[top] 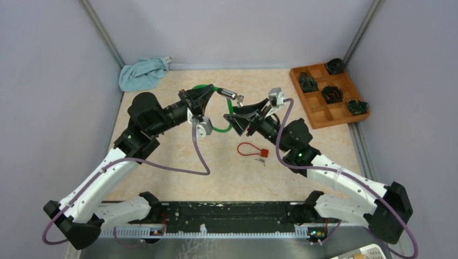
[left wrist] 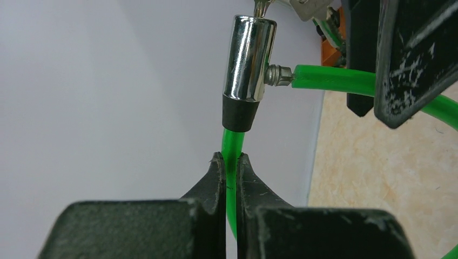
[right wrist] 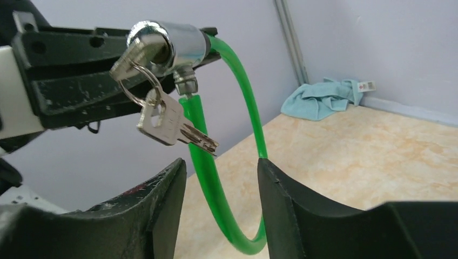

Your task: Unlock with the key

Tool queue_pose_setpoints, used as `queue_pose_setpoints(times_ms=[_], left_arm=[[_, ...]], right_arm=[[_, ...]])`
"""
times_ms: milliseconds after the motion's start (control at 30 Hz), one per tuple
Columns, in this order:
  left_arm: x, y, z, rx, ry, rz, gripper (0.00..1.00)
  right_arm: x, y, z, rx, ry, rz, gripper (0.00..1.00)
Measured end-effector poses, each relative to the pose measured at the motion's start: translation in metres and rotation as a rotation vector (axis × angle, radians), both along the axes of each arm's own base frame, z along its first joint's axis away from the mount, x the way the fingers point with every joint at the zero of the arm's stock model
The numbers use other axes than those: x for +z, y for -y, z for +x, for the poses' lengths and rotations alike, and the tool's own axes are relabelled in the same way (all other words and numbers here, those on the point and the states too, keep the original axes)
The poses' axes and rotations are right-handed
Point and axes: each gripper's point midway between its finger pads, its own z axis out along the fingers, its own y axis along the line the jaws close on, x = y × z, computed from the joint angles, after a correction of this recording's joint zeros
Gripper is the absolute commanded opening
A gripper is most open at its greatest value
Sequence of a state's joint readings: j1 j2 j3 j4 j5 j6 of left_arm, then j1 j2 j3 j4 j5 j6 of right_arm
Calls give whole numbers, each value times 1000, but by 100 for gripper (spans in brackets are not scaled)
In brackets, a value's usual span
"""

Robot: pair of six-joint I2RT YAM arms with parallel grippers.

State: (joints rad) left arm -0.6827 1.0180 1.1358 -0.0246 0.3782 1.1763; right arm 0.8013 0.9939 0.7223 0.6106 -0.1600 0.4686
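Left jaws: pinched shut on the green cable [left wrist: 232,151], just below the black collar of the chrome barrel [left wrist: 249,56]. With this grip I hold the whole lock up off the surface [top: 232,183].
Right jaws: parted, with nothing in them. My two fingers stand on either side of the cable loop, just under the keys, and I see no contact with cable or keys.
Barrel: in the air between my two wrists, over the far middle of the surface, its keyhole end facing my right wrist.
Key: one key [right wrist: 129,54] sits in the end of the barrel. A second key [right wrist: 167,124] hangs from the same ring [right wrist: 141,86], tilted, with its tip pointing down toward my right jaws.
Cable ends: one end enters the barrel through the collar, the other through a small fitting on its side, so the loop is closed.
Red cable lock [top: 249,150]: flat on the surface nearer my bases, with a small key beside it, apart from both arms.
Blue cloth [top: 143,74]: crumpled in the far left corner.
Wooden tray [top: 296,81]: far right, with dark objects in several compartments.
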Motion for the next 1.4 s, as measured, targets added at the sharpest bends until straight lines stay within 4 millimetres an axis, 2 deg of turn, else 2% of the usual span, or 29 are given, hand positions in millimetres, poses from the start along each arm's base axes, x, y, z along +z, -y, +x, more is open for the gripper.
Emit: queue_pose_setpoints(times_ms=[167, 200, 333, 567, 600, 667, 700, 733, 800, 900, 1033, 1100, 1267, 1333, 1400], left_arm=[[3, 1, 1, 7, -26, -10, 0], [2, 0, 2, 12, -33, -11, 0], [1, 0, 8, 42, -72, -30, 0], [-12, 16, 13, 35, -192, -49, 0], [-15, 17, 13, 30, -205, -46, 0], [-21, 20, 11, 16, -223, -34, 0], [-22, 20, 8, 4, -220, -29, 0], [-23, 19, 7, 2, -208, -24, 0], [-20, 9, 5, 12, -154, -25, 0], [-13, -5, -6, 16, -39, -6, 0], [-9, -9, -16, -5, 78, 32, 0], [-15, -7, -18, -17, 132, 74, 0], [-34, -3, -19, -38, 200, 155, 0], [-41, -3, -21, -48, 227, 185, 0], [-45, -2, -22, -57, 255, 206, 0]], right_arm=[[-10, -13, 1, -57, 42, -53, 2], [-10, -16, 0, -63, 55, -60, 0], [-8, -15, 0, -111, 78, -55, 0], [-27, 7, -4, -195, 64, -34, 0], [-31, 10, -4, -202, 59, -35, 3], [-36, 13, -6, -205, 53, -38, 34], [-37, 14, -7, -201, 47, -40, 44], [-37, 14, -9, -198, 40, -40, 52], [-41, 16, -11, -192, 21, -57, 59], [-39, 21, -18, -175, 3, -67, 60], [-12, 27, -32, -113, 11, -31, 58], [10, 31, -41, -67, 25, -8, 57], [51, 40, -54, 24, 4, 27, 42], [63, 42, -55, 44, -18, 31, 44], [66, 39, -56, 69, -53, 24, 45]])
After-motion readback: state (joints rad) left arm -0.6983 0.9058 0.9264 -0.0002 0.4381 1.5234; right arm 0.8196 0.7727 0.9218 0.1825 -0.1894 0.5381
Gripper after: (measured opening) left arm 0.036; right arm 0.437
